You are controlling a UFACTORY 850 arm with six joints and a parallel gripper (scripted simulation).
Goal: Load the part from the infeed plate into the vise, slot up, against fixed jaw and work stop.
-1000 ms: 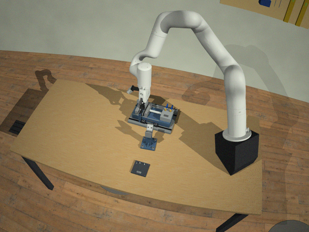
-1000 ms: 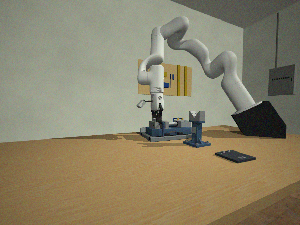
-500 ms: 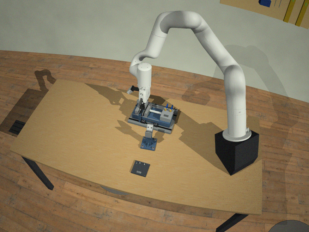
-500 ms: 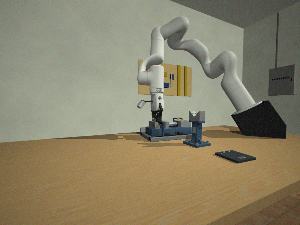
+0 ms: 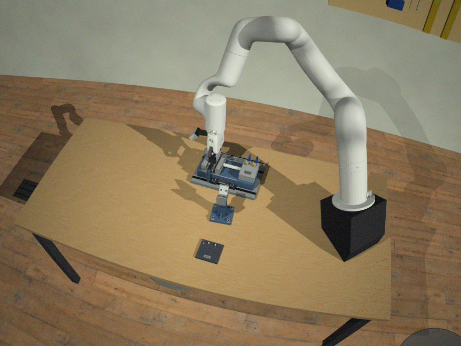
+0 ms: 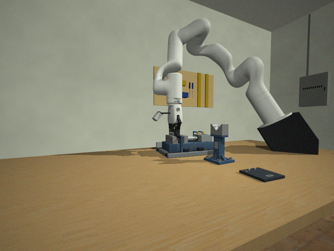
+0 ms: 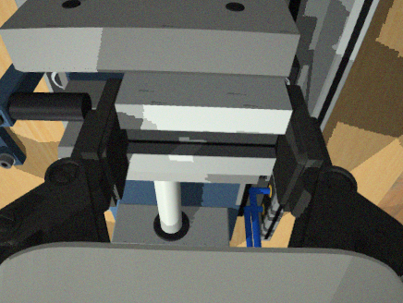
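Over the vise, the claw pinches the part endwise — slot up, between its fingers.

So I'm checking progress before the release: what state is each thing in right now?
Claw: shut on the block, by its ends.
Block: slot up, down between the jaws.
Vise: open.
Plate: no block on it.
V-block: nothing in it.

A smooth white tubular arm on a black wedge pedestal; black-fingered tool.
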